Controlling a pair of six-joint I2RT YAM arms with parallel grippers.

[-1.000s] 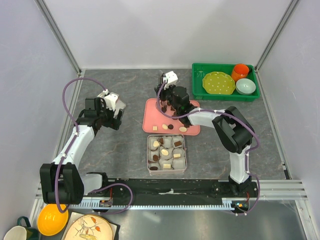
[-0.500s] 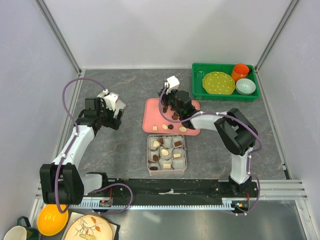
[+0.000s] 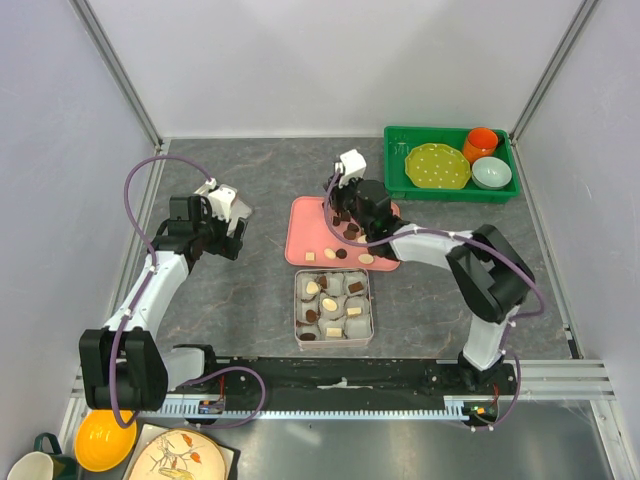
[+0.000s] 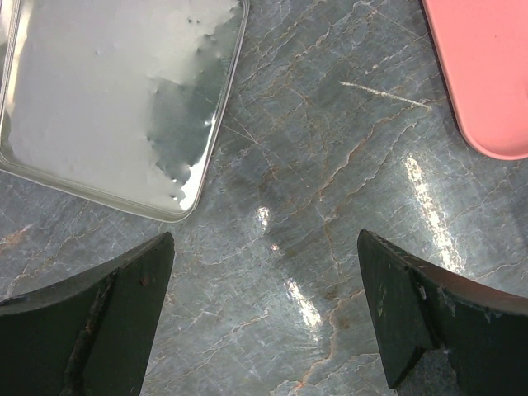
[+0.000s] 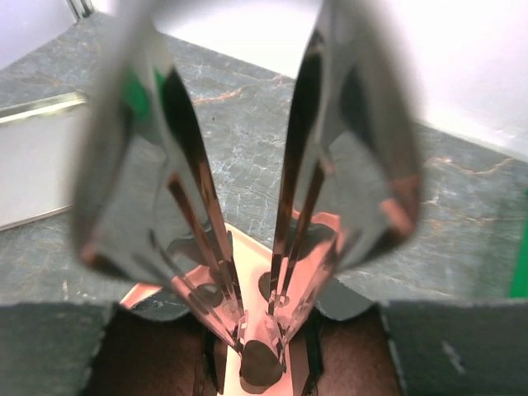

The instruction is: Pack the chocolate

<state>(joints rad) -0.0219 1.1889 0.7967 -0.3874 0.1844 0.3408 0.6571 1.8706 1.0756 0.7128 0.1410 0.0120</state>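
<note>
Right now the right hand (image 5: 260, 334) is low over the pink tray (image 3: 300, 215), near its 12 o'clock end. Its two fingers (image 5: 190, 206) hold metal tongs, with one dark chocolate (image 5: 261, 365) at the tongs' tips. I cannot tell if they pinch it yet. A few more chocolate pieces (image 3: 328, 254) lie along the tray's 6 o'clock edge. Many others sit in paper cups (image 3: 355, 286) in the tin box (image 3: 295, 310), at 6 o'clock from the tray.

The left hand (image 4: 266, 239) is wide apart and holds nothing. It hangs over the bare counter (image 4: 330, 165) at 9 o'clock from the tray, beside a shiny lid (image 4: 99, 99).

The dark piece is small and round. If the tongs catch only its edge, it could pop out sideways. A hard squeeze could dent it. A weak grip could let it fall on the counter on the way to the tin.
</note>
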